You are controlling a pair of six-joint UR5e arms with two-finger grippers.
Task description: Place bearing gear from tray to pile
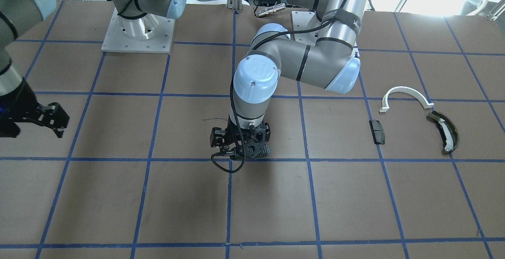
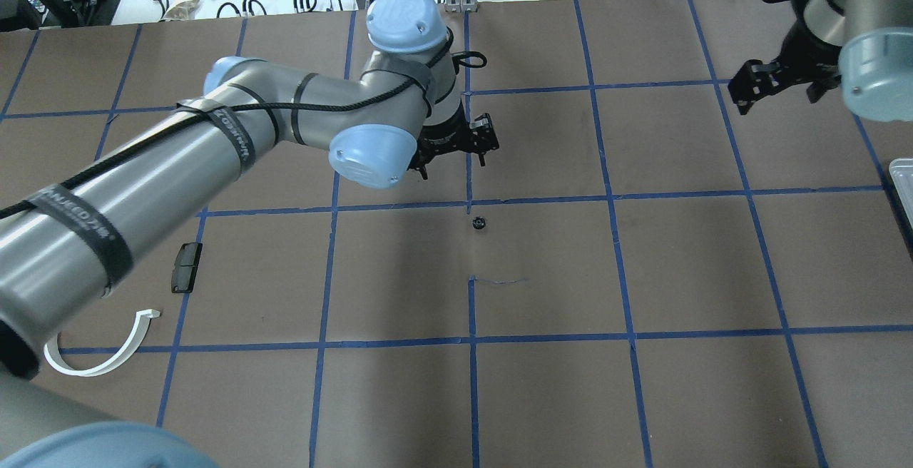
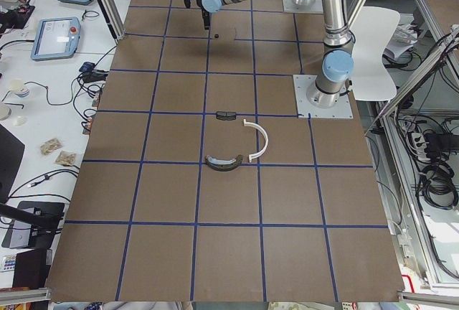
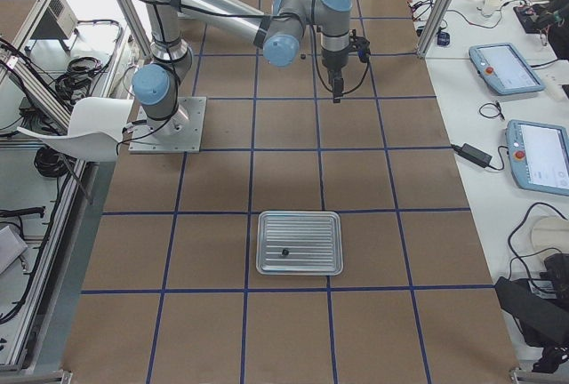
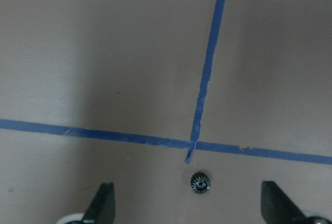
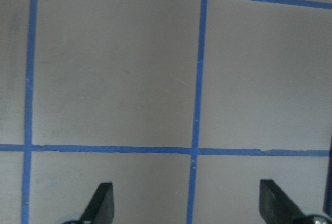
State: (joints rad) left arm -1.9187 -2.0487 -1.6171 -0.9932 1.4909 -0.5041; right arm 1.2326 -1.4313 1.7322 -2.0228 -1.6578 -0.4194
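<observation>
The left gripper [image 2: 454,150] hangs over the tabletop [image 2: 685,268] with its fingers spread wide and nothing between them. In its wrist view the bearing gear [image 5: 200,183] lies flat on the tabletop below the gripper, in the gap between the two fingers and just beside a crossing of blue tape. The pile is well apart from that gripper: a white arc [image 1: 406,93], a black block [image 1: 377,131] and an olive curved piece [image 1: 446,130]. The right gripper [image 2: 777,86] is also spread and empty. The tray [image 4: 300,243] lies well apart from both, with one small dark part in it.
</observation>
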